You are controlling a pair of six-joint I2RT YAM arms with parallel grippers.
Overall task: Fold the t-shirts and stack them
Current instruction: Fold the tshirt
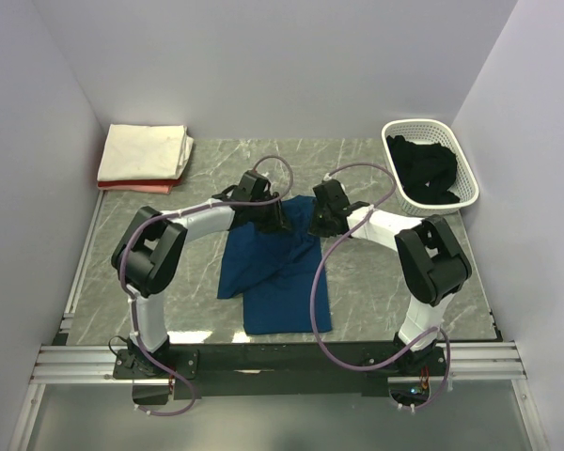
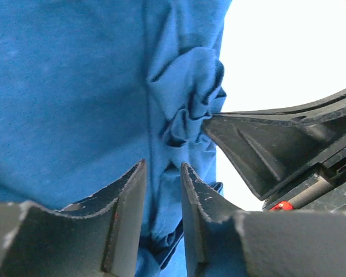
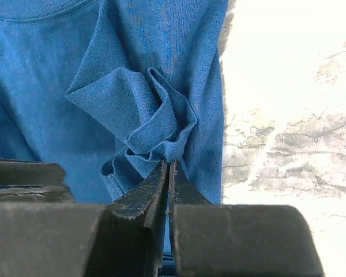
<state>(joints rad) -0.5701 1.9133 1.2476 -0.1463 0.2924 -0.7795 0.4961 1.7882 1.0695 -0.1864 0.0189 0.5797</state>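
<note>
- Folding the blue t-shirt [image 1: 277,272] — right gripper [image 3: 168,164] pinched shut on a bunched edge.
- Left gripper [image 2: 162,167] slightly agape, cloth unclamped — I judge it needs closing first.

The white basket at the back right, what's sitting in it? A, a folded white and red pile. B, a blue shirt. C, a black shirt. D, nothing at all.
C: a bunched black shirt fills the white basket, while the blue shirt lies on the table between the arms.
</note>
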